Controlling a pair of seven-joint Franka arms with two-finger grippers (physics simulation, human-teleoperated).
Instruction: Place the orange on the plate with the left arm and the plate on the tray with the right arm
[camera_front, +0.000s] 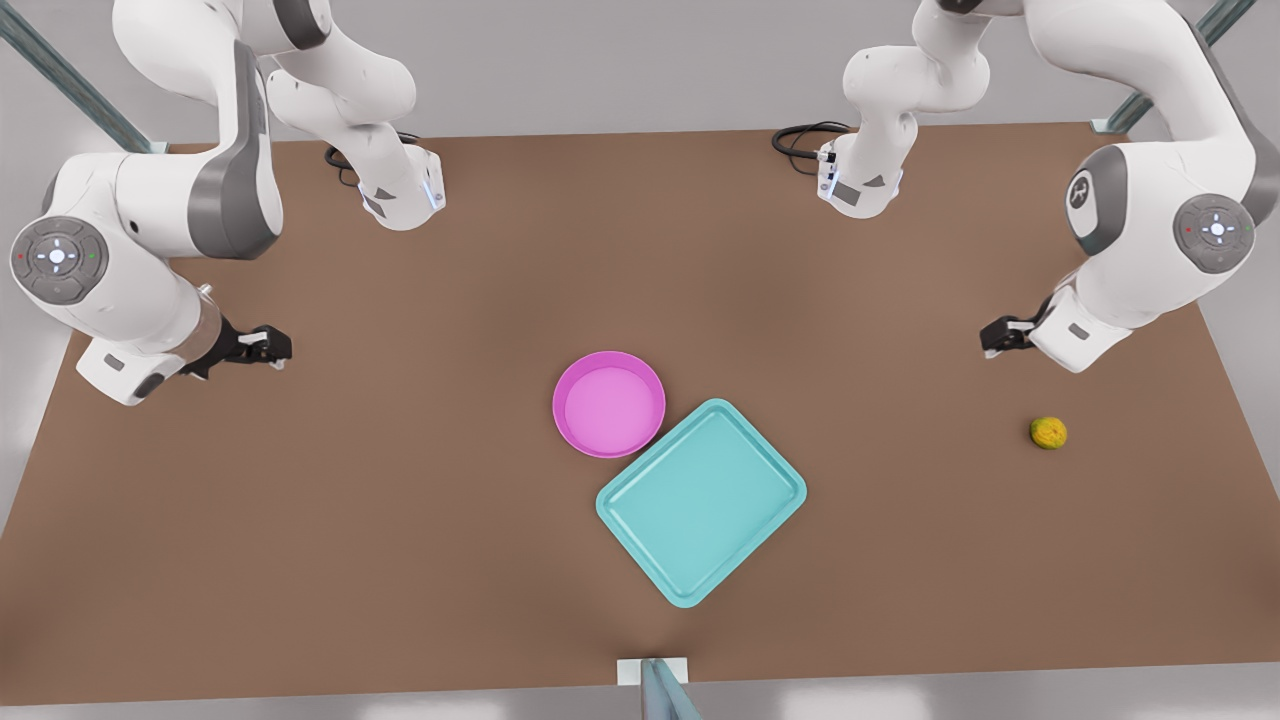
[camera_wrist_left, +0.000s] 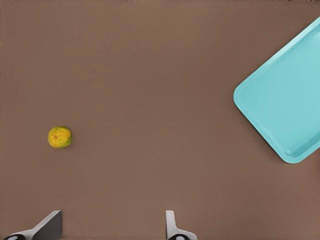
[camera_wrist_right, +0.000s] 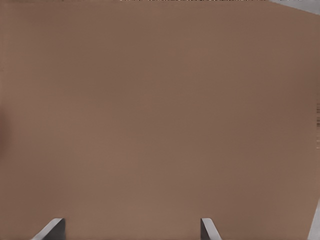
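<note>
Brown tabletop (camera_front: 300, 520), nothing grabbed yet, both arms parked out wide.

We see the orange (camera_front: 1048, 433) sitting alone near the front view's right edge, well apart from the pink plate (camera_front: 608, 404), whose rim touches the teal tray (camera_front: 700, 500). Our left gripper (camera_front: 1000, 335) hovers near the fruit, fingers spread and empty. Our right gripper (camera_front: 262, 347) waits opposite, also spread apart.

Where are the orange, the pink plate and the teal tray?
orange (camera_front: 1048, 432), front view, middle of the fruit.
plate (camera_front: 609, 404), front view, its light pink inside.
tray (camera_front: 700, 500), front view, its flat floor.
</note>
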